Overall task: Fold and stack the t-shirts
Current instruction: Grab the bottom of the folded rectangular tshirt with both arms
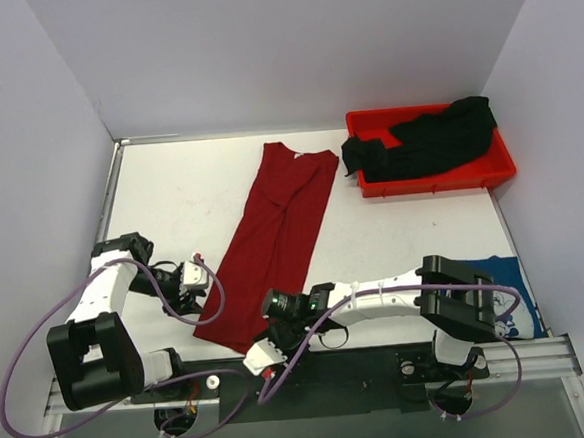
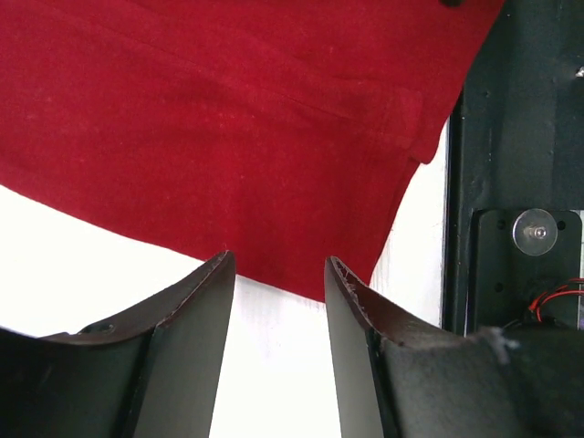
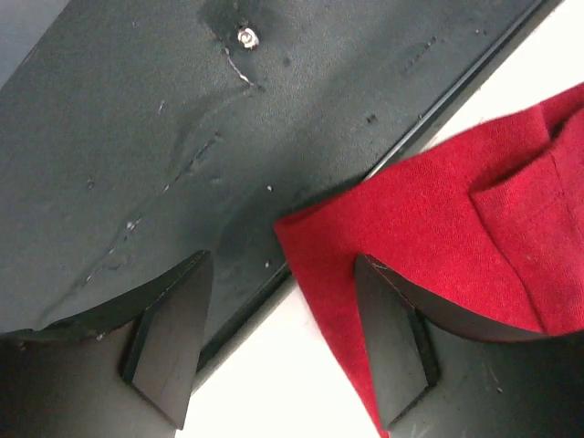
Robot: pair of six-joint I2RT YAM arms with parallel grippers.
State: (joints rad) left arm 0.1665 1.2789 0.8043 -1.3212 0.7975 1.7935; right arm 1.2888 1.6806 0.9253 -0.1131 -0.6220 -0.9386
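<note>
The dark red t-shirt lies as a long narrow strip from the table's middle back to the near edge. My left gripper is open at its near left hem; in the left wrist view the red cloth lies just ahead of the fingertips. My right gripper is open at the near right corner; in the right wrist view the corner of the cloth lies between the jaws, against the right finger. The black t-shirt lies bunched in the tray. The blue t-shirt lies at the near right, partly hidden by my right arm.
The bright red plastic tray stands at the back right. The black mounting plate runs along the near table edge, right beside the shirt's corner; it also shows in the left wrist view. White walls close in the table on three sides.
</note>
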